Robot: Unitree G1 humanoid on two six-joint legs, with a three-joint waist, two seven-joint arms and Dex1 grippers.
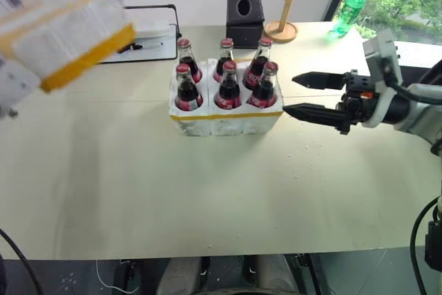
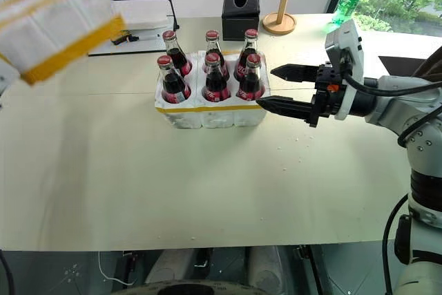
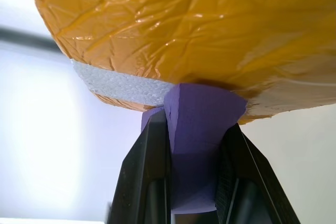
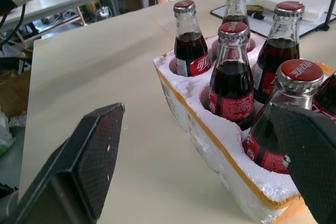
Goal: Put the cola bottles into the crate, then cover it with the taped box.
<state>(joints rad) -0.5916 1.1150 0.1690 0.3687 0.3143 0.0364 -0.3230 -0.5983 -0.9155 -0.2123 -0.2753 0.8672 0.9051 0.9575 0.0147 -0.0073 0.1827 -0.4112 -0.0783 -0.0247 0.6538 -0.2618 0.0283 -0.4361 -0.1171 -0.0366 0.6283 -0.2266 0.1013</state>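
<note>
**On the table: bottles loaded, lid in the air**

At the middle of the pale tabletop (image 1: 138, 191) sits the low white styrofoam crate (image 1: 226, 119) with a yellow tape band around its sides. All six small glass cola bottles (image 1: 227, 86), dark with red caps and red labels, stand upright in its wells, in two rows of three. That part of the task looks finished.

What remains is the covering. The white styrofoam box with wide yellow tape stripes (image 1: 65, 38) hangs above the table, tilted, off to the robot's left of the crate and well apart from it. The left gripper (image 3: 191, 166) is clamped on a purple tab (image 3: 202, 129) at the box's edge. The box's tape is wrinkled and glossy.

The right gripper (image 1: 312, 95) hovers with its fingers spread wide and empty, just beside the crate's right end.
</note>
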